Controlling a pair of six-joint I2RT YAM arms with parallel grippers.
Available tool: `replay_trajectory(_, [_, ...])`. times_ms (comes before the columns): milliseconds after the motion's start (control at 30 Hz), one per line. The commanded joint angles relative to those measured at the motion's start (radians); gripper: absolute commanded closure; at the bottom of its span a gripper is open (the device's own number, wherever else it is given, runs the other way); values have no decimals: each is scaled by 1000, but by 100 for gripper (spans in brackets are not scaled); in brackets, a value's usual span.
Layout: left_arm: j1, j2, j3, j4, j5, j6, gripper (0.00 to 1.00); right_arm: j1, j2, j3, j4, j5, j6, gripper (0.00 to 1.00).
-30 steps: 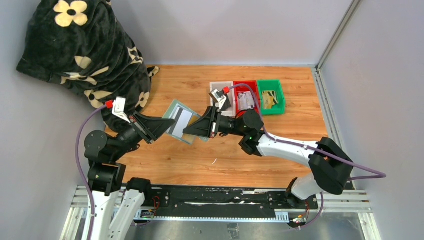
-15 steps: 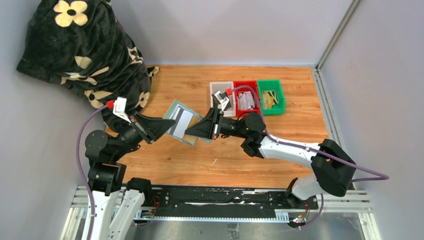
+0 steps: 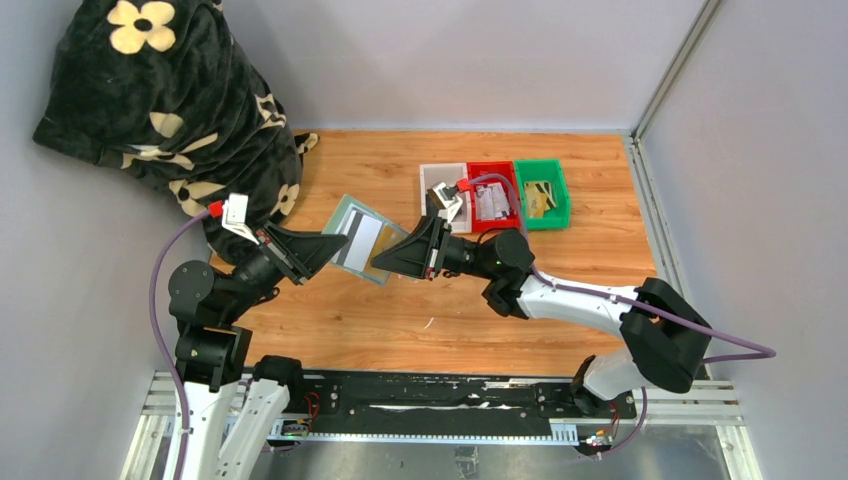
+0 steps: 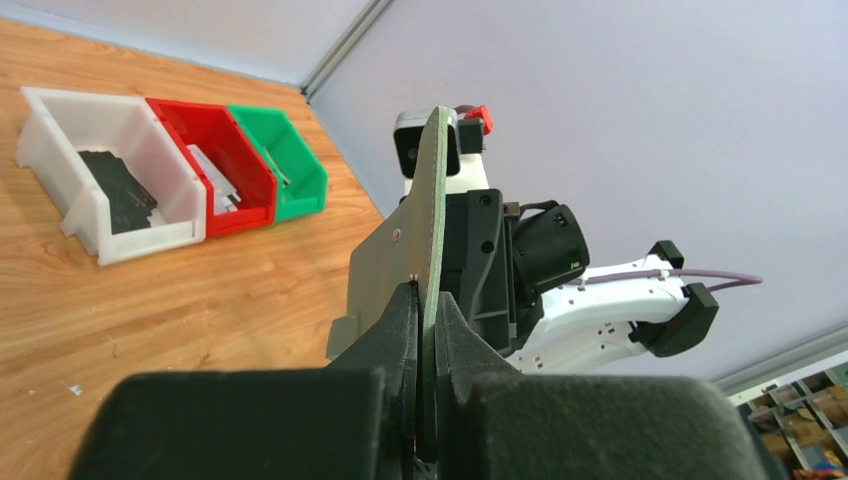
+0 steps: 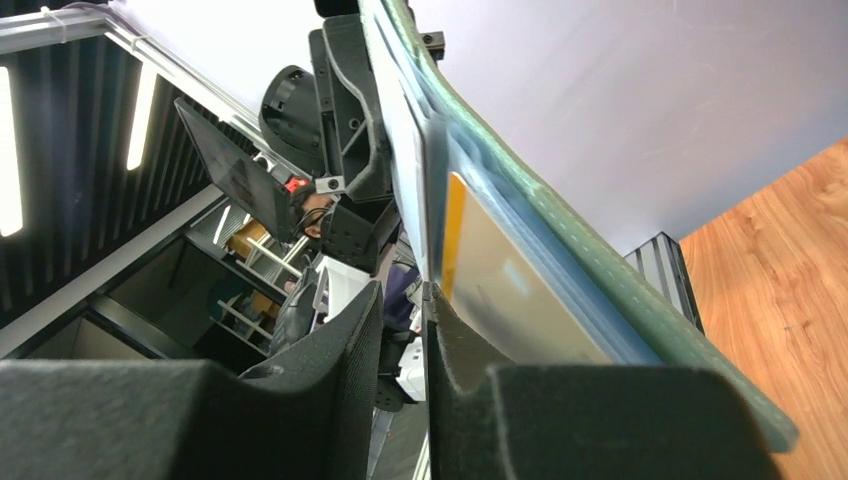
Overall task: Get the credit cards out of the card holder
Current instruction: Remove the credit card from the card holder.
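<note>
The sage-green card holder (image 3: 355,240) hangs open in the air between my two arms. My left gripper (image 3: 335,243) is shut on its left edge; the left wrist view shows the green flap (image 4: 435,200) pinched between the pads, with the gripper (image 4: 427,300) closed on it. A white card with a dark stripe (image 3: 363,238) sits in a pocket. A tan-gold card (image 5: 500,290) sits in the pocket on the right side. My right gripper (image 3: 385,262) is at the holder's lower right edge, its jaws (image 5: 402,300) a narrow gap apart, with a thin pale edge against the right finger.
White (image 3: 440,175), red (image 3: 492,172) and green (image 3: 540,190) bins stand in a row at the back of the wooden table; the white one holds several black cards (image 4: 115,190). A black flowered blanket (image 3: 160,100) fills the back left corner.
The card holder has barely moved with my left gripper. My right wrist has turned a little while its fingertips stay at the holder's lower right edge.
</note>
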Motion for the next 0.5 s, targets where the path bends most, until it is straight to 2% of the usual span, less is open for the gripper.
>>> replay_trajectory(0, [-1,-6,31,35,-3,-6,100,14,4,59,35,-11,-12,73])
replay_trajectory(467, [-1,-9,43,44,16,-27,100,14,-11,86,-185,-20,-94,63])
